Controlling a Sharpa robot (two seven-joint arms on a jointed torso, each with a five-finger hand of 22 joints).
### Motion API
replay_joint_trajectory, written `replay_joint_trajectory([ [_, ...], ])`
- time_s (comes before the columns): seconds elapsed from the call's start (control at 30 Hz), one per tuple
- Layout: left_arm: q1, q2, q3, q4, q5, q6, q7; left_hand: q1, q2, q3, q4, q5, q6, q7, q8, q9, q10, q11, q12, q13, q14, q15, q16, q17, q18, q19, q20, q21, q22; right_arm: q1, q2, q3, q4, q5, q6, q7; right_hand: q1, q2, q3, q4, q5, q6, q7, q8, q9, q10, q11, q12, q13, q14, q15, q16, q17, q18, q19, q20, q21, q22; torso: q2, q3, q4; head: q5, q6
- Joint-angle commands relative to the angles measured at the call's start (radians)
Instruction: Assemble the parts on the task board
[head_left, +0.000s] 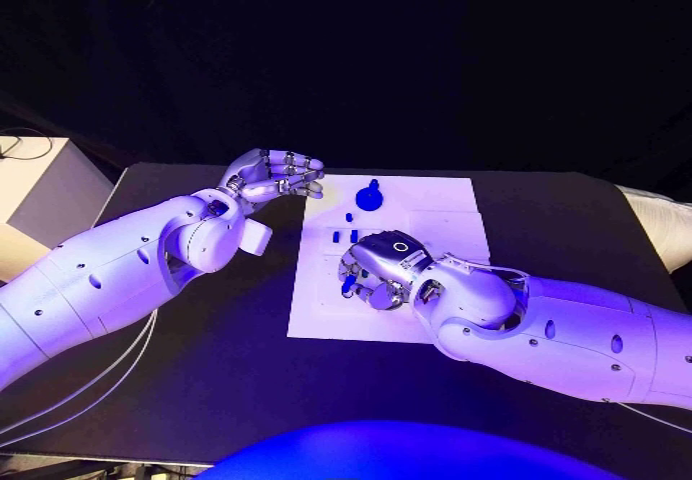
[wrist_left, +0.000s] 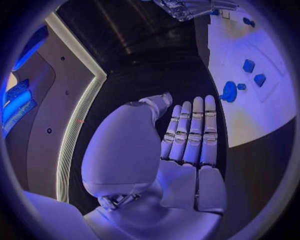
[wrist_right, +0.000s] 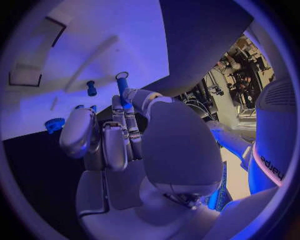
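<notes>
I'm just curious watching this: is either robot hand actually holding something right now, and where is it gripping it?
The right hand pinches a slim blue part by its lower end over the task board. The left hand holds nothing.

Blue-violet light washed the whole scene. In the head view the room behind the table (head_left: 216, 400) lay almost black, while the board (head_left: 433, 215) and the white arms caught the light and shone brightly. The right hand (head_left: 378, 275) threw a soft shadow on the board beneath it. Both wrist views were round fisheye pictures in dark frames, straight edges bowing towards the rim. The left hand (wrist_left: 190, 135) looked sharp up close; detail smeared at the edges.
</notes>
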Motion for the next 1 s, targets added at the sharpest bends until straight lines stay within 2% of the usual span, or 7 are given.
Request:
replay_joint_trajectory([
  [0.03,0.0,0.001,0.001,0.001,0.0,0.014,0.005,0.012,0.0,-0.004,0.001,0.0,0.001,0.01,-0.003,-0.001,0.001,0.006,-0.006,0.001,0.008,-0.002,-0.006,0.001,0.011,0.009,0.001,-0.004,-0.001,-0.003,0.002,-0.002,-0.003,-0.019,0.029,-0.002,0.011,0.022,0.005,-0.001,0.004,0.007,0.002,0.005,0.01,0.046,-0.039,0.006,-0.002,0.037,-0.008,0.004,0.0,-0.012,0.01,-0.007,0.006,0.001,0.0,0.0005,0.0003,0.002,-0.002],
  [0.67,0.0,0.001,0.001,0.0,0.0,0.015,0.005,0.012,0.0,-0.004,0.001,0.0,0.001,0.01,-0.003,-0.001,0.001,0.006,-0.006,0.001,0.008,-0.002,-0.006,0.001,0.011,0.009,0.001,-0.004,-0.001,-0.004,-0.006,-0.005,0.003,-0.022,0.042,-0.008,0.01,0.021,0.006,-0.003,0.005,0.006,0.002,0.006,0.011,0.047,-0.039,0.005,-0.001,0.037,-0.008,0.004,0.0,-0.013,0.011,-0.007,0.008,0.004,-0.001,-0.0007,-0.0008,0.008,-0.008],
  [1.0,0.0,0.001,0.001,-0.001,0.0,0.016,0.004,0.013,0.0,-0.006,0.003,0.0,0.001,0.01,-0.004,-0.002,0.0,0.006,-0.007,0.001,0.009,-0.001,-0.011,0.006,0.011,0.011,0.001,-0.007,-0.003,-0.006,-0.009,-0.006,0.004,-0.031,0.043,-0.01,0.01,0.021,0.006,-0.003,0.005,0.006,0.002,0.006,0.011,0.047,-0.039,0.005,-0.001,0.037,-0.008,0.004,0.0,-0.013,0.011,-0.007,0.008,0.004,-0.001,0.0004,-0.0006,0.011,-0.009],
])
